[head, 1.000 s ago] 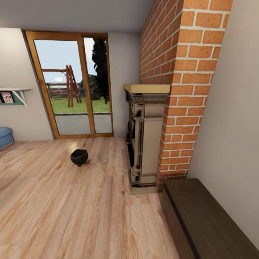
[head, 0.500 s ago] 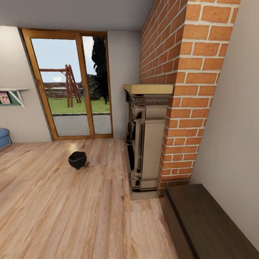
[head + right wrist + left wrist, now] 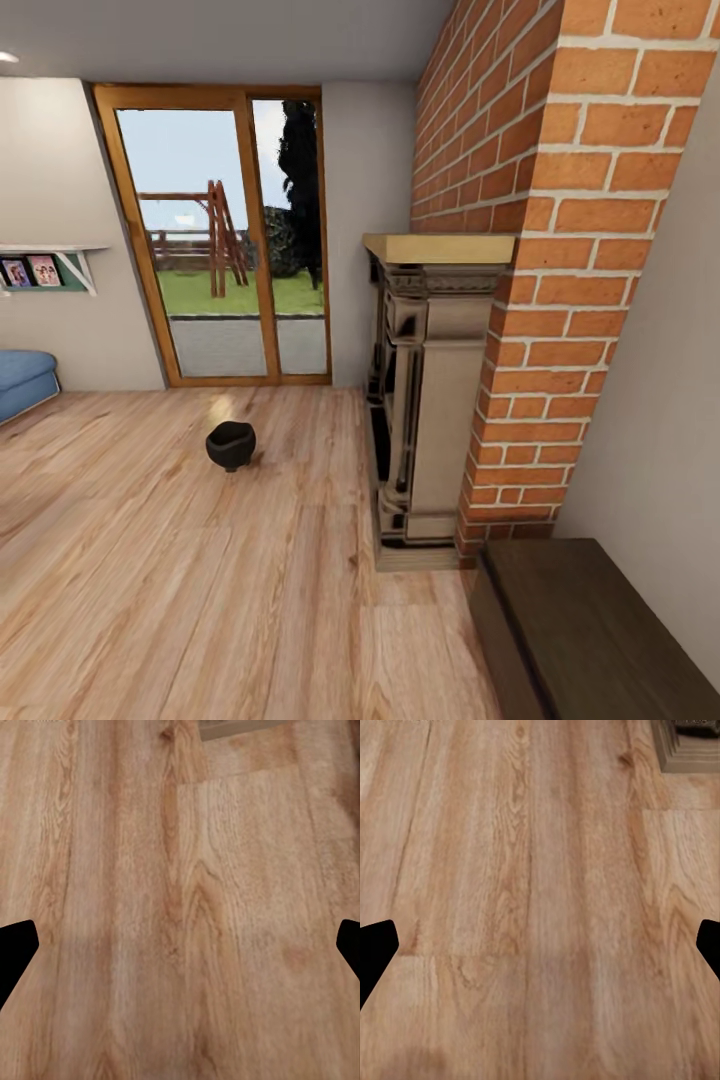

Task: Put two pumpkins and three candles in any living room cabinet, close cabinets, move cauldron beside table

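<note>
The cauldron [image 3: 231, 445] sits upright on the wooden floor [image 3: 200, 580], out in the open, well ahead of both sets of fingers and well apart from the fireplace [image 3: 425, 400]. Judging from the task, the step in hand is the drive toward it so it can be picked up and carried to a table.

Largest first: the brick chimney [image 3: 540, 250] rises beside the fireplace, the glass patio door [image 3: 230, 250] stands beyond the cauldron, and the dark cabinet [image 3: 590, 630] lies low against the wall, its visible fronts seemingly shut, well apart from the cauldron. A blue sofa [image 3: 22, 382] edge and a wall shelf [image 3: 45, 268] sit far off to the side.

The left gripper [image 3: 540, 945] hangs over bare floorboards; its fingers [image 3: 375, 949] are spread wide with nothing between them. The right gripper [image 3: 180, 945] is likewise over bare boards, its fingers [image 3: 15, 949] spread wide and empty.

To do this well, I would roll the base straight at the pot and stop once it lies just ahead of one set of fingers. Keep clear of the fireplace plinth, lower the trunk, then bring the open fingers down over the rim so one goes inside the mouth and one outside. A side approach may nudge the round pot away.
</note>
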You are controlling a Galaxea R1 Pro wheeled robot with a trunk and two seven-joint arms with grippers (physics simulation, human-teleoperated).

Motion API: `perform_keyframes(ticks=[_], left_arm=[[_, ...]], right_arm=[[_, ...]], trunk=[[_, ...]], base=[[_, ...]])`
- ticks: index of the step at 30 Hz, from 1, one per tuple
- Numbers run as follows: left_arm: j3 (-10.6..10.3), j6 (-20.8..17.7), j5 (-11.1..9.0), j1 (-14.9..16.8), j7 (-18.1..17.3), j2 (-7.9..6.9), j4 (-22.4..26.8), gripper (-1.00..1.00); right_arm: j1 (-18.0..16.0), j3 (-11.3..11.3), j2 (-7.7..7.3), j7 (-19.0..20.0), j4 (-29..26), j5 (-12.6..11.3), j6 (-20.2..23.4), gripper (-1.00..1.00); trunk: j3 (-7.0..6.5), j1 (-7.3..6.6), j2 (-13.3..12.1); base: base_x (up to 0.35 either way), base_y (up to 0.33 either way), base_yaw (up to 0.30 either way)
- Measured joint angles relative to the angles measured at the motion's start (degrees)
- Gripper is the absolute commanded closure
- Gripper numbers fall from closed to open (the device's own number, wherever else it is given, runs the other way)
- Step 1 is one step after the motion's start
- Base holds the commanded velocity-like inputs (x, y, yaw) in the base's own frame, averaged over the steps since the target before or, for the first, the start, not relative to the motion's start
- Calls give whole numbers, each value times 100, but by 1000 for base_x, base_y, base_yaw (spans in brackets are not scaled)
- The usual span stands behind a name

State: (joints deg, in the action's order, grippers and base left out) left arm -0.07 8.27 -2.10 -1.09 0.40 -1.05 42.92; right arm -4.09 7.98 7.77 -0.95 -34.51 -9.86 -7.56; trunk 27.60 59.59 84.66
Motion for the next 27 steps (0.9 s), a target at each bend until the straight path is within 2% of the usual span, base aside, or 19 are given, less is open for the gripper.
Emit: perform_keyframes(ticks=[27], left_arm=[[-1, 4, 17, 3, 0, 0, -4, -100]], right_arm=[[0, 44, 0, 0, 0, 0, 0, -100]], trunk=[[0, 0, 0]], base=[[93, -26, 38]])
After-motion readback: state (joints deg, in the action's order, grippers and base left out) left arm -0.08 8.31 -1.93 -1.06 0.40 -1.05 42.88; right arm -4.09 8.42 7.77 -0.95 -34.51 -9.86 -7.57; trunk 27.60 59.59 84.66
